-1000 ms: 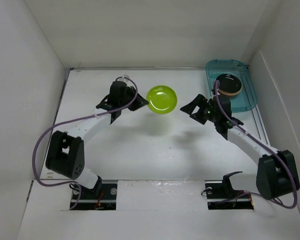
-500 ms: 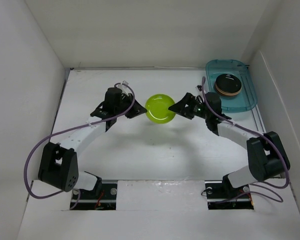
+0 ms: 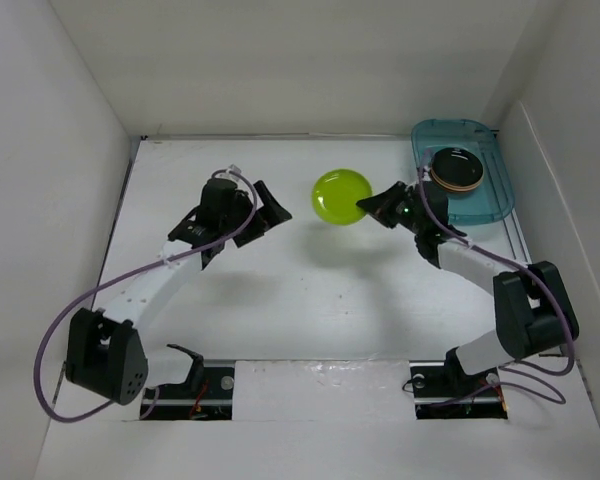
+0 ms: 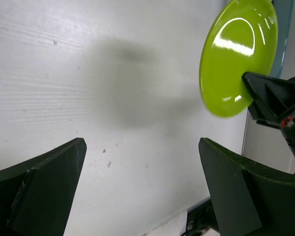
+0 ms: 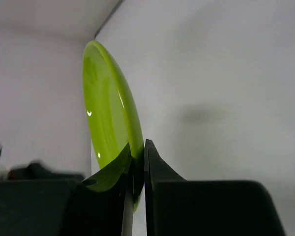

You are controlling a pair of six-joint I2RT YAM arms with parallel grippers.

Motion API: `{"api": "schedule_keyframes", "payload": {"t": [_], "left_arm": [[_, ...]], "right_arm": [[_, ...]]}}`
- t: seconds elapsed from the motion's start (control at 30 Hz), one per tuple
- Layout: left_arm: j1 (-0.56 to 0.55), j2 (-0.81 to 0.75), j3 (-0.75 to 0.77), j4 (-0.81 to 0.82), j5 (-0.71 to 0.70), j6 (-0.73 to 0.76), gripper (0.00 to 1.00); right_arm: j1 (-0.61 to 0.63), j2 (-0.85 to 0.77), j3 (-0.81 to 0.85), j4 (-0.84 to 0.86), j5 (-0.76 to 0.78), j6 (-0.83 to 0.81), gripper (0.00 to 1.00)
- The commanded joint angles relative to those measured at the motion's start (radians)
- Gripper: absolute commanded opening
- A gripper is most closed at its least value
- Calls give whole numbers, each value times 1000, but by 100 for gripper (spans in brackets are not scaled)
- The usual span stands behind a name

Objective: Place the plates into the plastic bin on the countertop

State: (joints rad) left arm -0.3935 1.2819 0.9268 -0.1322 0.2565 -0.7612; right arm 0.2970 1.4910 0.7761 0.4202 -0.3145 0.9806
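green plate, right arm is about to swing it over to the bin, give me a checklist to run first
1. Grip: right tool shut on the lime green plate at its rim: ok.
2. Other arm: left tool open and apart from the plate: ok.
3. Clearance: plate held off the countertop, with its shadow below it: ok.
4. Room: bare floor shows in the plastic bin beside the stacked plates: ok.
5. Hold: only a thin bit of rim is pinched; whether that is enough for the swing: cannot tell.
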Motion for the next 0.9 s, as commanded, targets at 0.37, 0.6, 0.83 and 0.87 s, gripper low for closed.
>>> {"api": "schedule_keyframes", "payload": {"t": [0.37, 0.6, 0.83, 0.87], "left_arm": [[44, -224, 152, -230, -36, 247, 100], [44, -194, 109, -181, 27, 287, 100], [44, -194, 90, -181, 36, 298, 100], [44, -194, 90, -181, 36, 298, 100]], "right_arm": [[-459, 168, 349, -210, 462, 259, 0], [-545, 491, 735, -483, 385, 227, 0], [-570, 542, 747, -497, 344, 237, 2], [-570, 542, 733, -497, 354, 237, 4]]}}
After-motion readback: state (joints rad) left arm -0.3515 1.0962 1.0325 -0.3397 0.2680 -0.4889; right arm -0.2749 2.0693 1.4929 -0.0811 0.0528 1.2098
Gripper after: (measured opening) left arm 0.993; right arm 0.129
